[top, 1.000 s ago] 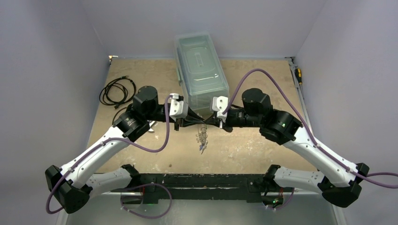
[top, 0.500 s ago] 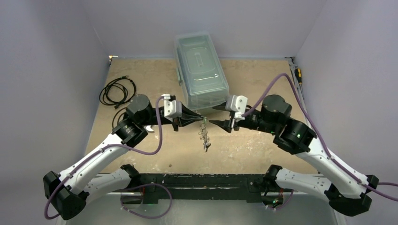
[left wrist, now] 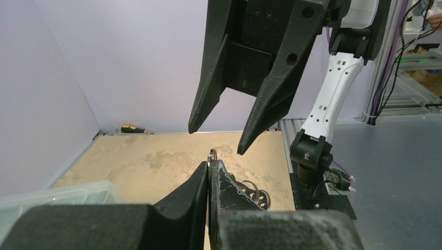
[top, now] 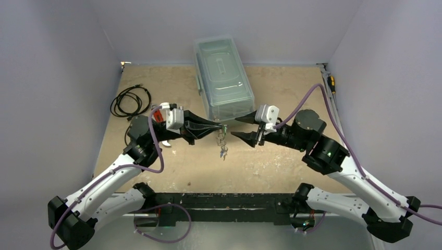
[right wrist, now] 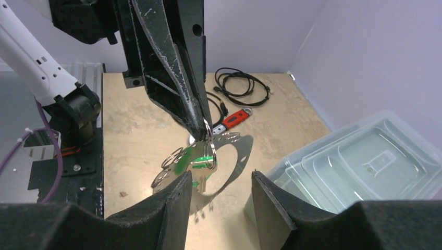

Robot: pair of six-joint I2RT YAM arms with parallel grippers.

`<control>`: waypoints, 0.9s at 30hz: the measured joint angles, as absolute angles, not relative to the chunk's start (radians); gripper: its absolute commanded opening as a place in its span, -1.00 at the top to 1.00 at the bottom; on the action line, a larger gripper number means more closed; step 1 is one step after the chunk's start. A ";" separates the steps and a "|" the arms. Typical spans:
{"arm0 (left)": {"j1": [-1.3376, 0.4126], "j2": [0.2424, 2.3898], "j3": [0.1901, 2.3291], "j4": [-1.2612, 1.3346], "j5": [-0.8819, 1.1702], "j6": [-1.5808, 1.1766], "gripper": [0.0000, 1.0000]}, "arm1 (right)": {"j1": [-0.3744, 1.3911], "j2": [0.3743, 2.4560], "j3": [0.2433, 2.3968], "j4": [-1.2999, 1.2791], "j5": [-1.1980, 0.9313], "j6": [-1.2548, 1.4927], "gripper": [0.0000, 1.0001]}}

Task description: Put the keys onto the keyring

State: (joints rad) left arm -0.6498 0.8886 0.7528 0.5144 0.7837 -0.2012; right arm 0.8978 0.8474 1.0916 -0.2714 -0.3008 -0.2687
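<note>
1. Step in hand: mid-air threading. The left pincer [top: 219, 126] is clamped together on a small wire ring at the top of the keyring [top: 223, 144]. The keyring hangs clear above the worktop [top: 292, 88], on the near side of the box [top: 223, 73]. The right pincer [top: 234, 128] stands apart and empty, facing the left one, tips just beside the keyring.

2. The green key [right wrist: 201, 156] hangs at that ring, directly under the left fingertips. Whether it is threaded through or only lies against the ring cannot be told. Something blue, perhaps a 2nd key, hangs at the keyring's lower end.

3. Next move, by judgement: the right pincer must close on a thin, free-hanging part, key head or band, without knocking the loop from the left grip. The load can swing, so a slow, square approach is advised.

4. View differences:
- The top view shows the keyring as a thin dangling chain, with the cables [top: 129, 100] well off to the left.
- The right wrist view best shows the green key, the flat band and the red gadget [right wrist: 235, 117] lying on the worktop.
- The left wrist view shows the closed jaws with the ring end poking out. The key is hidden there.
</note>
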 measured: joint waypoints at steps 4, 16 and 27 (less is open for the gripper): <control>-0.650 0.887 0.742 0.552 0.793 -0.230 1.00 | 0.898 0.865 1.092 -0.247 -0.305 -0.261 0.12; -0.648 0.887 0.729 0.597 0.811 -0.272 1.00 | 0.898 0.910 1.102 -0.239 -0.319 -0.253 0.27; -0.648 0.887 0.723 0.598 0.812 -0.278 1.00 | 0.898 0.910 1.132 -0.239 -0.370 -0.252 0.29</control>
